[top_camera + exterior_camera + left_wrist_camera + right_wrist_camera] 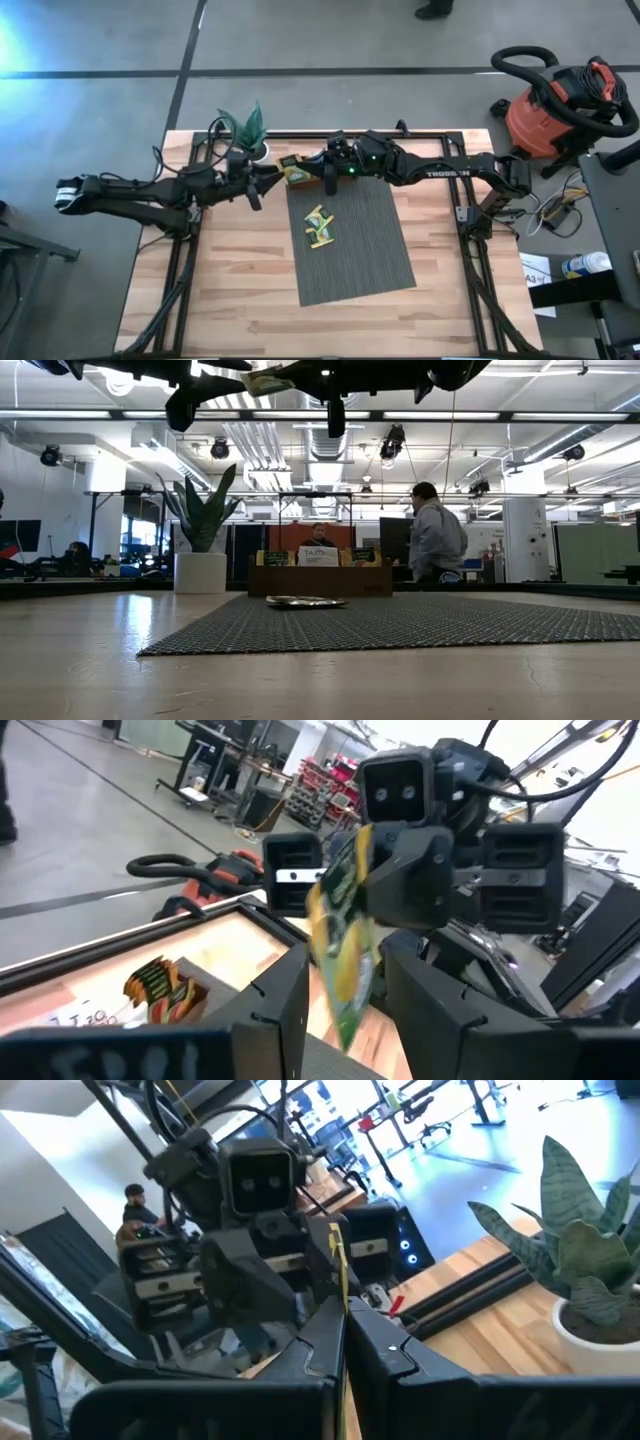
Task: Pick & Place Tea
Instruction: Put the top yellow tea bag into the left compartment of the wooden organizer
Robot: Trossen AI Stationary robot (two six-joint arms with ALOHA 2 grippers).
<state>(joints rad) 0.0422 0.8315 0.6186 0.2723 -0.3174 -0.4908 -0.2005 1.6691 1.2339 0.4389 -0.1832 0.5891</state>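
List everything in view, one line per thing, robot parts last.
held sachet: one, yellow-green, in the air between both grippers
sachets on mat: a few, yellow-green, mid-mat
mat: one, grey, table centre
tray: one, brown, far edge of table
plant: one, green, white pot, far edge
vacuum: one, red, on the floor
people: at least two, beyond the table
left gripper: open around held sachet
right gripper: shut on held sachet

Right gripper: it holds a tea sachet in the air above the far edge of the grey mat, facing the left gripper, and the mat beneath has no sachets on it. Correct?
Not quite. The right gripper does hold a tea sachet aloft, facing the left gripper, but the grey mat is not bare: the high view shows a few sachets lying on it.
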